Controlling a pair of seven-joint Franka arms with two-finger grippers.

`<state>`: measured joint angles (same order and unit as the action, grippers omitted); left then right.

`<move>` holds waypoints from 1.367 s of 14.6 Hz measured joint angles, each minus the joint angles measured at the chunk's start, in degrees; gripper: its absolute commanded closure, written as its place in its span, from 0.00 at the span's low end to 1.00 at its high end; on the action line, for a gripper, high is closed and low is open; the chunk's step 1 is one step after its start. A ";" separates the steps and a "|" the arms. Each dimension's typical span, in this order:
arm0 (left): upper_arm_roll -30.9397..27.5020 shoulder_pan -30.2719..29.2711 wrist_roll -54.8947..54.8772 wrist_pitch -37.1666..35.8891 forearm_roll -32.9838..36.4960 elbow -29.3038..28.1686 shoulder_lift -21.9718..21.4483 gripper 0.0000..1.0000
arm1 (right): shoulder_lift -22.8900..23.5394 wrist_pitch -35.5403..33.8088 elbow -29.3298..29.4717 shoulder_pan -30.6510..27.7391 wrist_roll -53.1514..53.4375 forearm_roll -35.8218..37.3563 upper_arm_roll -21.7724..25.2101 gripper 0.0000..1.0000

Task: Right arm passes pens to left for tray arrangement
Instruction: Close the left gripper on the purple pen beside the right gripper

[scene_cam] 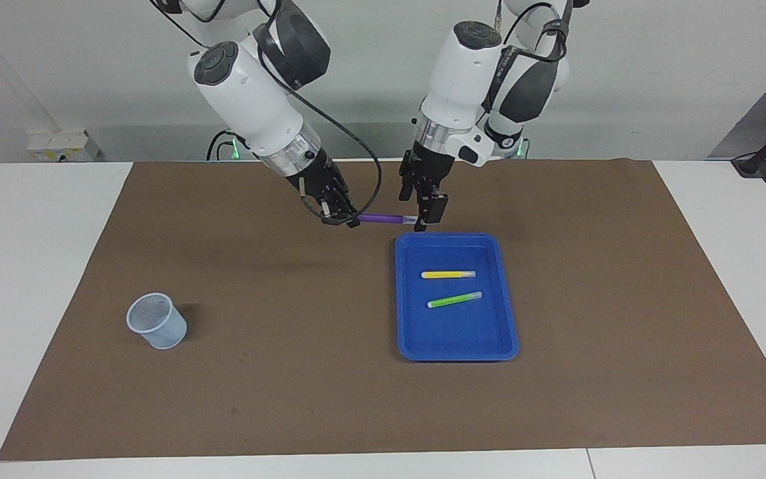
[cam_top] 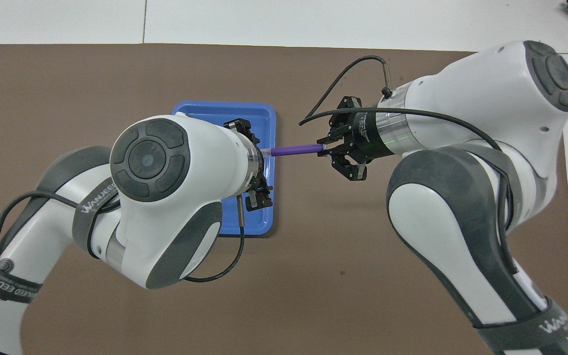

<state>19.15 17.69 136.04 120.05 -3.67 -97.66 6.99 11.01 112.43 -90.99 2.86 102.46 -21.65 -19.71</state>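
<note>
The purple pen (scene_cam: 382,217) is hanging level in the air between both claws, over the brown mat (scene_cam: 290,372) just beside the blue tray's (scene_cam: 409,332) right-arm-side rim. The right gripper (scene_cam: 342,217) is pinching its coloured end, while the left gripper (scene_cam: 423,216) is meeting its whitish tip — whether that claw is pressing on it or spread, I cannot tell. The yellow pen (scene_cam: 448,274) and green pen (scene_cam: 454,300) are lying inside the tray. A translucent cup (scene_cam: 156,320) is standing well apart, toward the right arm's end.
</note>
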 measured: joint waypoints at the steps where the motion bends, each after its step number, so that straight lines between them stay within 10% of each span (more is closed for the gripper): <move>1: 0.00 0.00 0.05 0.05 0.00 0.00 0.00 0.16 | 0.00 0.00 0.00 0.00 0.00 0.00 0.00 1.00; 20: -0.34 -0.03 0.79 0.06 0.28 1.28 0.00 0.90 | 0.01 -1.01 0.09 0.07 0.00 0.00 -0.05 1.00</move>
<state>18.81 17.66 136.83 120.11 -3.39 -96.38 6.99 11.01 111.42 -90.89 2.92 102.46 -21.65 -19.76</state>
